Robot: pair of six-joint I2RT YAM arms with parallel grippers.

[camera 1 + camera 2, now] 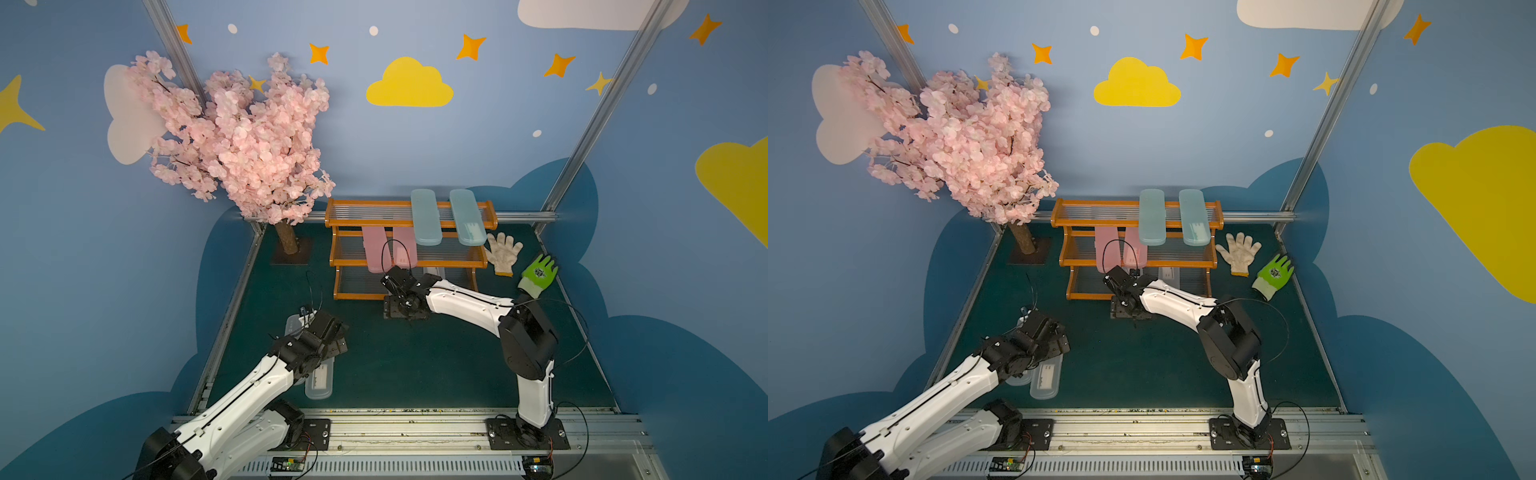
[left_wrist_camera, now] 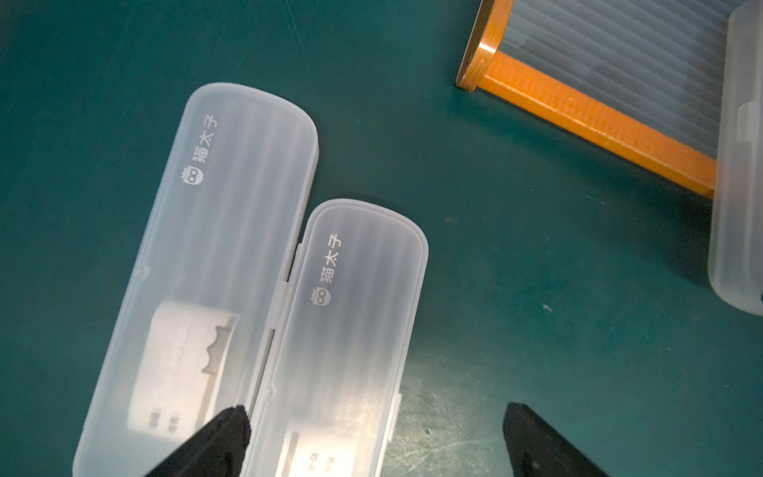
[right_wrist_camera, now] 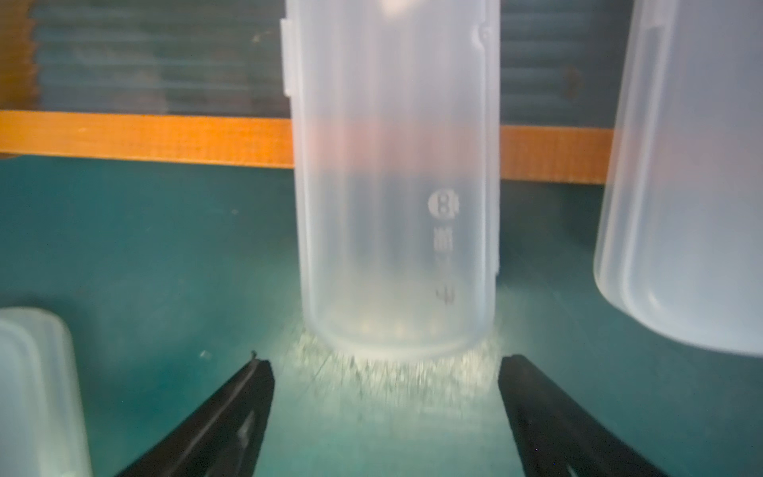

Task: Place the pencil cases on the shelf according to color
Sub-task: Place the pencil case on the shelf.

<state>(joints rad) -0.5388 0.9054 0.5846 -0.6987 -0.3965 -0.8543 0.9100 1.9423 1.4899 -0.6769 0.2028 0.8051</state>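
Backing out crooked could have let the open right pincer [image 3: 386,363] knock the translucent whitish rounded plastic pencil case [image 3: 392,206] off the orange-brown wooden shelf [image 1: 345,223] at the green desk's [image 1: 415,365] 12 o'clock. The case lay over the bottom tier's front rail [image 3: 144,138], its end seemingly on the desk. The left pincer [image 2: 377,409] gaped empty at 9 o'clock.

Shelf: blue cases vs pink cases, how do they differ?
Tier: the blue cases lie on the top tier of the shelf, the pink cases on the middle tier.
Visibility: the blue cases are fully exposed, the pink cases partly tucked under the top tier.
Shared: each pair lies side by side, front to back, overhanging its front rail.
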